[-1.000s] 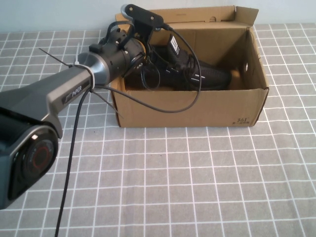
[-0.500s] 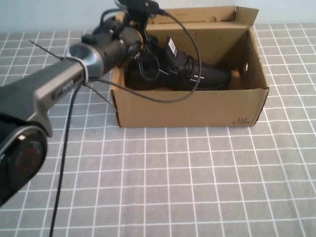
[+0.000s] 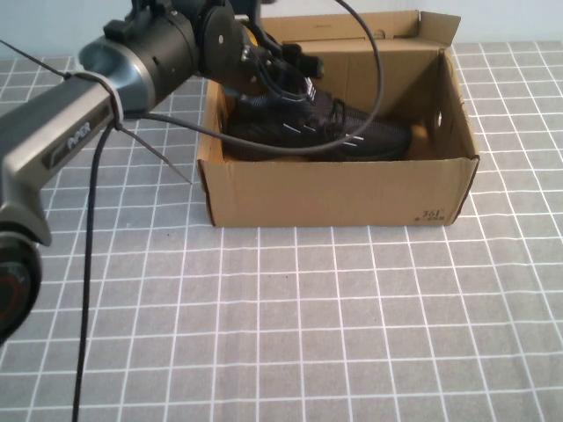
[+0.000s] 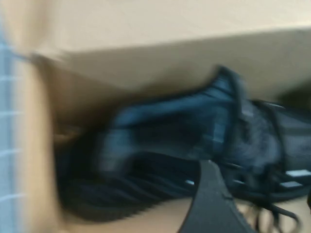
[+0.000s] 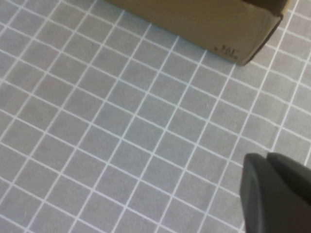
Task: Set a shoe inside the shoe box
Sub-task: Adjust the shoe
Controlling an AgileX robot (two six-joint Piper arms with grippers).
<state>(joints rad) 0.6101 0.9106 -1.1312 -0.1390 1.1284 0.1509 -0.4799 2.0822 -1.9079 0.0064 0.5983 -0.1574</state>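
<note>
The black knit shoe [image 3: 334, 132] lies on its sole inside the brown cardboard shoe box [image 3: 352, 193], toe toward the right wall. Its lid flap [image 3: 352, 25] stands open at the back. My left gripper [image 3: 288, 69] hangs over the box's left end, just above the shoe's heel and tongue. In the left wrist view the shoe [image 4: 194, 136] is blurred below the left gripper [image 4: 260, 196], whose jaws stand apart with nothing between them. My right gripper [image 5: 277, 194] is shut and empty above the checked cloth, out of the high view.
A grey cloth with a white grid [image 3: 334, 325] covers the table. The left arm's cables [image 3: 264, 149] loop over the box's left front wall. The box's printed front corner shows in the right wrist view [image 5: 226, 50].
My left arm has risen and swung back to the left from inside the box. The shoe has stayed lying in the box.
</note>
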